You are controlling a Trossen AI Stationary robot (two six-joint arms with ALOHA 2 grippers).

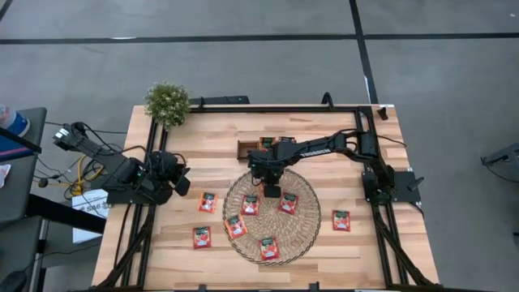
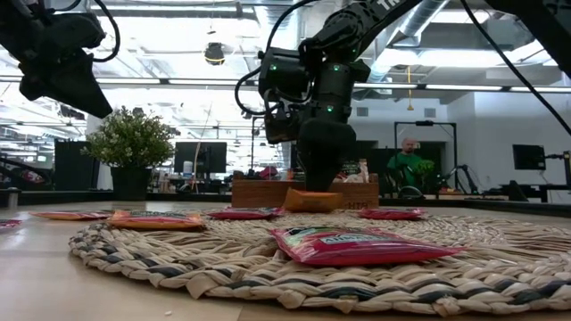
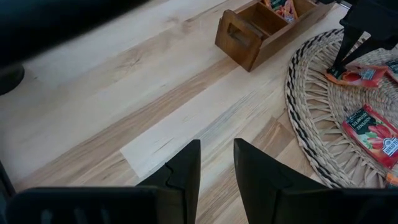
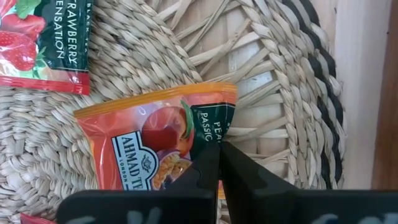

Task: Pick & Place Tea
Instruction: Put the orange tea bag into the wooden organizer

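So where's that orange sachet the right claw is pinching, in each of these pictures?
High view: orange sachet under the right claw, on the woven mat, toward the wooden tray.
Low view: centre, tilted at the claw's tip.
Left wrist view: far corner, beneath the claw.
Right wrist view: centre, pinched at its edge.
Shared landmark: the mat.

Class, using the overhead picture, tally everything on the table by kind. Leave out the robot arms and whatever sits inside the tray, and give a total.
Red tea sachets: 5
Orange tea sachets: 3
Woven mat: 1
Wooden tray: 1
Potted plant: 1
Total: 11
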